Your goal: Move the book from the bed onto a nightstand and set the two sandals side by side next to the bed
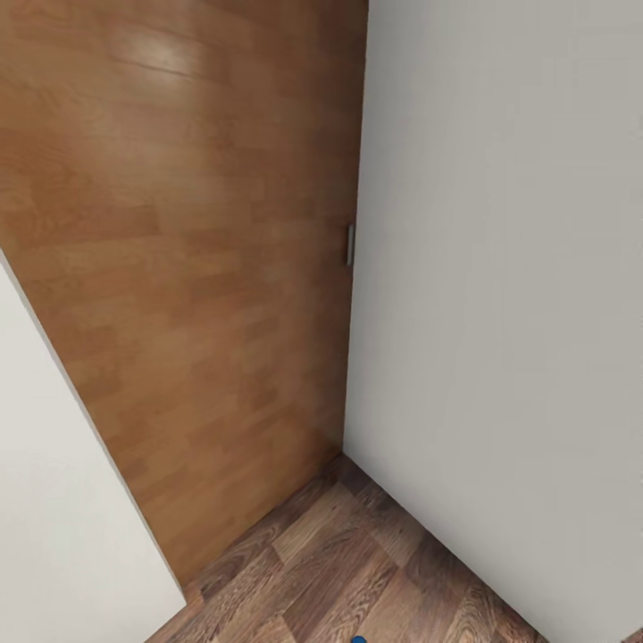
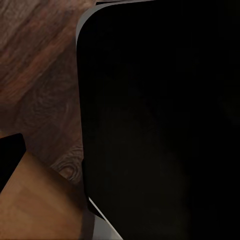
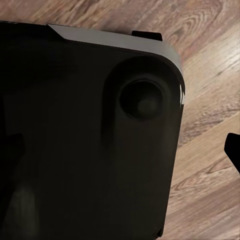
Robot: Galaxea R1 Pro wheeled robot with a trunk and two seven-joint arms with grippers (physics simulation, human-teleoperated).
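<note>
- Head view: wood door (image 1: 179, 268) w/ small metal handle (image 1: 350, 245) at its edge, white wall (image 1: 509, 313) to the right, another white wall (image 1: 54, 518) lower left. Plank floor (image 1: 357, 563) below.
- Tiny bright-blue spot (image 1: 359, 639) at bottom edge of head view, on the floor; too small to tell what it is.
- L wrist view: black robot body panel (image 2: 160, 120) close up, dark floor beside it, a tan wood face (image 2: 40, 205) in one corner.
- R wrist view: black panel w/ round recess (image 3: 142, 100), lighter plank floor around it.
- Pincer state, L and R: cannot tell.
</note>
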